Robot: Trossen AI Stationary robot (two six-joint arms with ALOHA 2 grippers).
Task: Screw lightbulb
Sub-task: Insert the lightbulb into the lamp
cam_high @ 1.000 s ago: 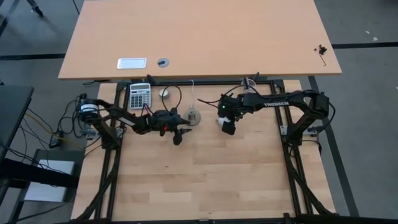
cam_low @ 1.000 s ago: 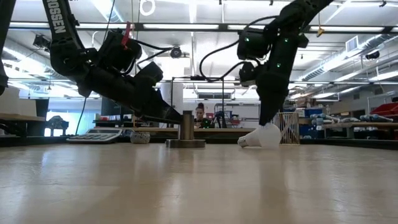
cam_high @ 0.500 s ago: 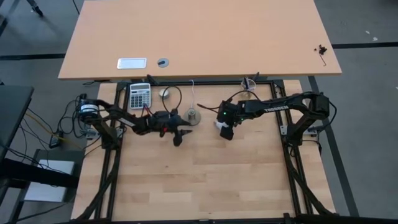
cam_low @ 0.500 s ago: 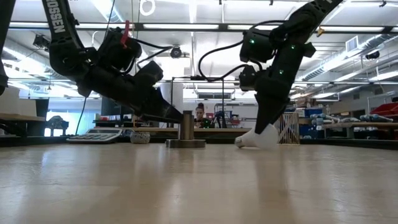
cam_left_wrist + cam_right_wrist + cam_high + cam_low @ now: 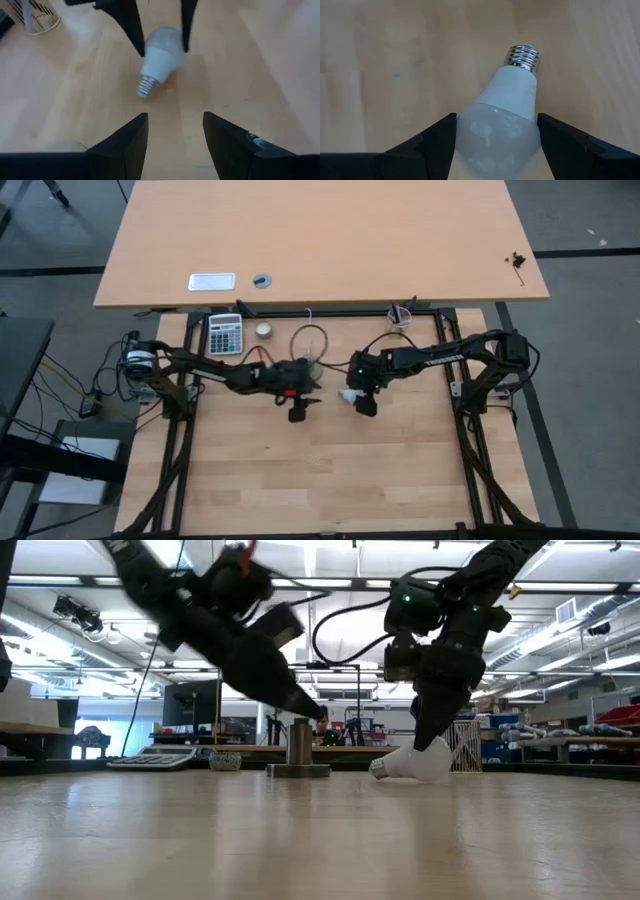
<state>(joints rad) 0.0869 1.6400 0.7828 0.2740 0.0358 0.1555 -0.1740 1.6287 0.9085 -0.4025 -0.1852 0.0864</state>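
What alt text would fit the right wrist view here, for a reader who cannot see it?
A white lightbulb is held on its side over the wooden table, its frosted globe between the right gripper's two dark fingers and its silver screw end pointing away from the camera. The fingers sit close against the globe on both sides.

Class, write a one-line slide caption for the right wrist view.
Right gripper closes around the globe of the lightbulb, which it holds over the wooden table, screw end pointing away.

The lightbulb [image 5: 348, 395] is held in the right gripper, right of the socket [image 5: 298, 750].
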